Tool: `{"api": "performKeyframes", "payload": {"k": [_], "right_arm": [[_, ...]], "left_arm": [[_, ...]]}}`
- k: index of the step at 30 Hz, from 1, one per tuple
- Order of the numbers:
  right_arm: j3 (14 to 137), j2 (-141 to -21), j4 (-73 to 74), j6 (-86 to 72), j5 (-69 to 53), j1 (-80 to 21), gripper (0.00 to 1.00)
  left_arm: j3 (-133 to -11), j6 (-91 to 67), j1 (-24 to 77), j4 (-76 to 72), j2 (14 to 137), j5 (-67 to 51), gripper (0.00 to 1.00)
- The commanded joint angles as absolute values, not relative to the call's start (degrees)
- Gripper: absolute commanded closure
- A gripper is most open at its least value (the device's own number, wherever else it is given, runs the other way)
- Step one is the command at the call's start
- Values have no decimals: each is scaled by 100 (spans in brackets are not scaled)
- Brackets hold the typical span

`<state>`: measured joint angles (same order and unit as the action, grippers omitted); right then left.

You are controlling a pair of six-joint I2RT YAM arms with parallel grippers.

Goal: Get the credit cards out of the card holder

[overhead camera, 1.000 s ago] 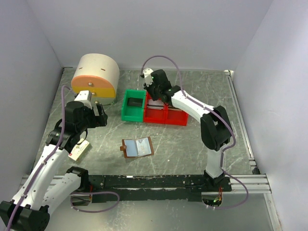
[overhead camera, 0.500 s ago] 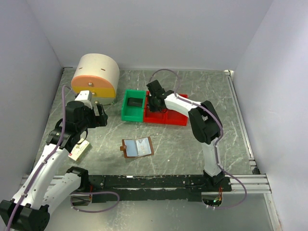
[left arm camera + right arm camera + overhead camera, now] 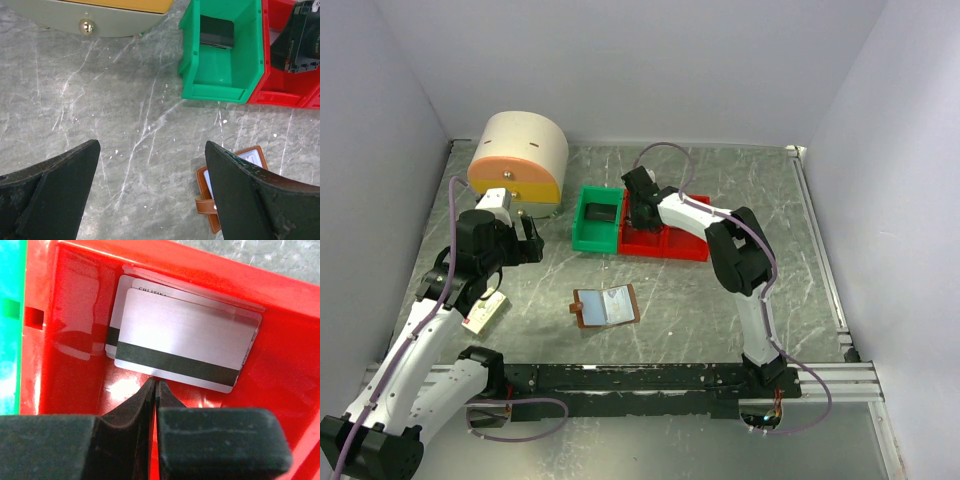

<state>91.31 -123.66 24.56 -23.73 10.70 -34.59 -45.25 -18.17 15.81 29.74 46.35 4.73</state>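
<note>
The card holder [image 3: 606, 305] lies open on the table, brown with pale-blue panels; its tab edge shows in the left wrist view [image 3: 204, 205]. My right gripper [image 3: 642, 214] is down inside the left red bin [image 3: 75, 305]. Its jaws are shut with nothing between them [image 3: 155, 383]. Its tips are just short of two silver cards with black stripes [image 3: 186, 338], which lie stacked flat on the bin floor. My left gripper [image 3: 525, 243] is open and empty [image 3: 151, 145]. It hovers over bare table to the left of the card holder.
A green bin [image 3: 597, 220] holding a flat black item [image 3: 216, 31] stands beside the red bins [image 3: 672, 242]. A round cream drawer unit [image 3: 518, 160] is at the back left. A small white-and-red box [image 3: 485, 312] lies under my left arm.
My right gripper came forward and down from behind the bins into the left red bin. The left arm and the card holder have not moved.
</note>
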Motion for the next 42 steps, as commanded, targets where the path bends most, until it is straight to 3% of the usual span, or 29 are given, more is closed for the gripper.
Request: {"api": "performKeyframes", "payload": {"k": [1,14,25,28,35,39,42], "right_arm": [[9324,-12539,2319,-2499,1298,-3468,96],[9510,-12532,2366,-2506,1199,-3463,95],[8817,-11162,2153,-2460,760,-3466,79],[8357,-10564,1866,-2639,708,-3463,68],[6937,-9117,772,-3350,780,-3442,54],[5915,-8406,123,-3917,461,-3436,53],[4655,-7921,-984,-4347,-502,-3508,54]], "left_arm": [[-4605,-1730,1547,2857,4589,393,2],[-4610,-1721,1548,2859,4595,365,2],[-4621,-1711,1547,2862,4623,237,0],[-4593,-1735,1547,2845,4618,197,0],[-4651,-1731,1547,2900,4875,-58,0],[-4674,-1848,1547,3055,4997,-6,0],[-4573,-1956,1547,3047,5012,-82,0]]}}
